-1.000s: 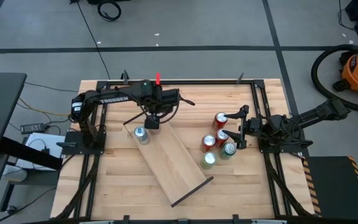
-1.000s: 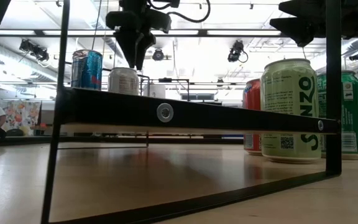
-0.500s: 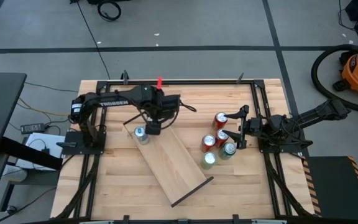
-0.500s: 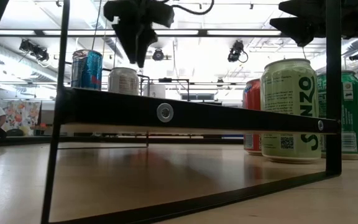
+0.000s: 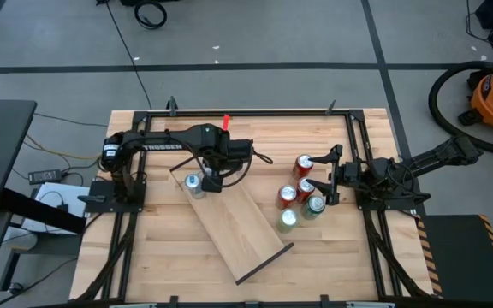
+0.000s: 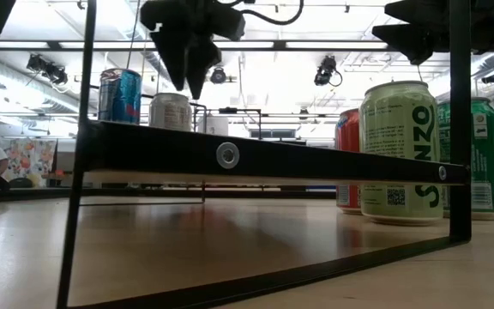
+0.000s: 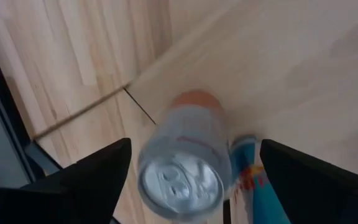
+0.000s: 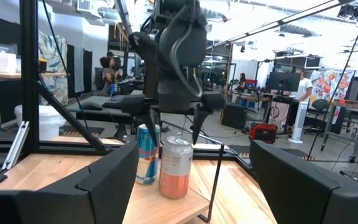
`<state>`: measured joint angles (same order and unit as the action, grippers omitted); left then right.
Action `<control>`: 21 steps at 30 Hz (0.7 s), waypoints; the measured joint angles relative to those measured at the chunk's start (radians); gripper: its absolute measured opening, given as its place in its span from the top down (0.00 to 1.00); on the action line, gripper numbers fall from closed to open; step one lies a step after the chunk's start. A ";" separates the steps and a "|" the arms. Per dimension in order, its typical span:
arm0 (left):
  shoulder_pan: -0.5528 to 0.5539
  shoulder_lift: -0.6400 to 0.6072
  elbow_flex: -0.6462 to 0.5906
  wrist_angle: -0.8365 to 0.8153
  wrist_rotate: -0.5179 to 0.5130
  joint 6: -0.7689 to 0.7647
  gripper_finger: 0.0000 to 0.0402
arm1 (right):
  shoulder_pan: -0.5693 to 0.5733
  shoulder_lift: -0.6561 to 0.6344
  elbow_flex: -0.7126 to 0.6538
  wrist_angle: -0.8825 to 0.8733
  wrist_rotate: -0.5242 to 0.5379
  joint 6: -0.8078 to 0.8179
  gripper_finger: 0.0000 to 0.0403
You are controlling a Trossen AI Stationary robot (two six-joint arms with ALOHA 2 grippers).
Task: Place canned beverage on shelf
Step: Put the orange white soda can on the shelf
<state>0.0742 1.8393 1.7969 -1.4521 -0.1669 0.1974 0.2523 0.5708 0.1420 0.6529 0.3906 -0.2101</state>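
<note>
Tabletop [image 5: 169,257] ahead of you: left hand [image 5: 210,180] hangs released over pale can [image 5: 193,182] on shelf [image 5: 234,222], blue can [image 6: 120,95] just beside; right hand [image 5: 325,184], open, waits by cans [image 5: 298,201].

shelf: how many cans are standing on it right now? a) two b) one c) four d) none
a: a blue can and a pale pink-bottomed can stand side by side at one end of the shelf, with the open left gripper above them.
</note>
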 joint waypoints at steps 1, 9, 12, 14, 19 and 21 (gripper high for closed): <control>0.000 0.003 0.001 0.002 0.000 0.001 0.08 | 0.000 0.000 0.000 -0.002 0.000 0.001 0.21; 0.012 0.042 -0.005 -0.035 0.000 0.013 0.08 | 0.000 0.009 0.000 0.005 0.000 0.000 0.21; 0.012 0.067 -0.005 -0.055 -0.004 0.023 0.08 | 0.000 0.014 0.000 0.008 0.000 0.000 0.21; 0.014 0.086 -0.005 -0.054 -0.002 0.030 0.08 | 0.000 0.015 0.000 0.007 0.000 0.000 0.21; 0.014 0.107 -0.005 -0.060 -0.003 0.053 0.08 | 0.000 0.016 0.000 0.010 0.000 0.000 0.21; 0.014 0.106 -0.005 -0.062 -0.003 0.057 0.08 | 0.000 0.016 0.000 0.011 0.000 -0.001 0.21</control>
<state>0.0883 1.9457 1.7916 -1.5144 -0.1699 0.2545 0.2520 0.5865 0.1417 0.6636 0.3901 -0.2108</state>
